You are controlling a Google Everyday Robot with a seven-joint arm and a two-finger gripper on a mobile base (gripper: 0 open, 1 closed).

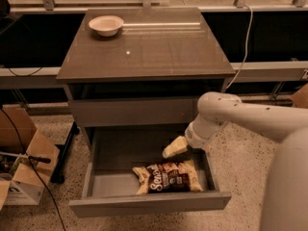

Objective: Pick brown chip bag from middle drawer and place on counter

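The brown chip bag (168, 177) lies flat in the open middle drawer (149, 202), near its front right. It is dark brown with cream-yellow ends and white script. My gripper (172, 148) hangs from the white arm (226, 117) that comes in from the right. It sits over the right part of the drawer, just above and behind the bag, apart from it. The counter (154, 52) is the cabinet's flat grey-brown top.
A white bowl (106, 24) stands at the counter's back left. A closed drawer front (132, 110) sits above the open drawer. A cardboard box (21, 162) and cables lie on the speckled floor at the left. A rail runs behind the cabinet.
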